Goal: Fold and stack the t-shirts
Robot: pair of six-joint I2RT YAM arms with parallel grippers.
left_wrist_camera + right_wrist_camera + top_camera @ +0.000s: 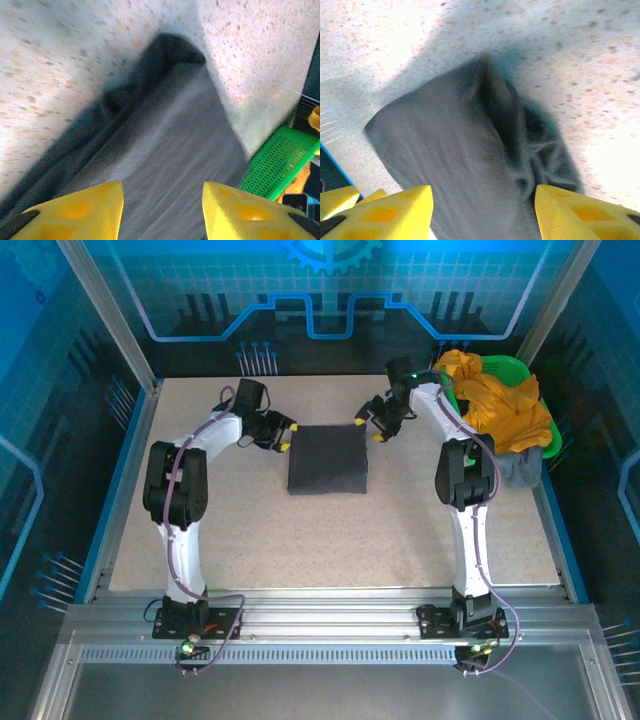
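Note:
A dark charcoal-grey t-shirt lies folded into a neat square in the middle of the table. My left gripper hovers at its far left corner, and in the left wrist view it is open, its yellow fingers apart over the flat cloth. My right gripper is at the far right corner, also open above the shirt, whose folded layers bunch along the edge. A mustard-orange t-shirt is heaped in the basket, with a lighter grey one hanging over its near side.
The green plastic basket stands at the back right corner of the table; its slotted wall shows in the left wrist view. The speckled tabletop stretches in front of the folded shirt. Aluminium frame posts and a blue rim bound the table.

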